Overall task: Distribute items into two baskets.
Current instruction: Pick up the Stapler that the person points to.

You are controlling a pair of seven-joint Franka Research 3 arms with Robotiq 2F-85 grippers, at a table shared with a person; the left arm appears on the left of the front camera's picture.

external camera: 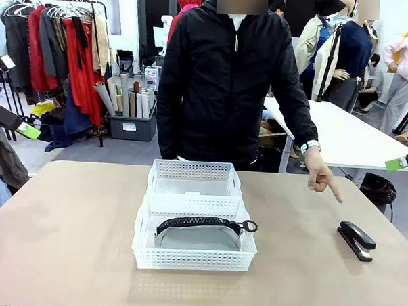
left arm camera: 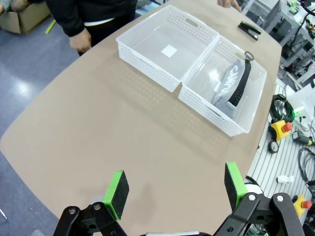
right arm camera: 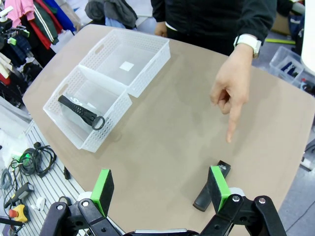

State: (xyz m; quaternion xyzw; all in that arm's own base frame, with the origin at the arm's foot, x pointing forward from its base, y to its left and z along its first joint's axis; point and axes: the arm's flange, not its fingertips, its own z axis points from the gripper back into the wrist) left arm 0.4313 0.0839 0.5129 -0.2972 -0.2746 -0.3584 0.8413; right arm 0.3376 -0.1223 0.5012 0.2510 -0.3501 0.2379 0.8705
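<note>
Table (external camera: 64, 242) noted as tan, with a person standing at the far side. Two white perforated baskets are set end to end at mid-table, touching. A white label is seen on the clear bottom of the far basket (external camera: 193, 169). In the near basket (external camera: 192, 261) the grey pouch (external camera: 199, 235) is stood upright, ring pull at the robot's right. The left gripper (left arm camera: 176, 186) and right gripper (right arm camera: 160, 188) are held above the table, fingers spread wide. The person's hand (external camera: 320, 173) is pointed index-down toward the black stapler (external camera: 356, 241), lying on the table well right of the baskets.
</note>
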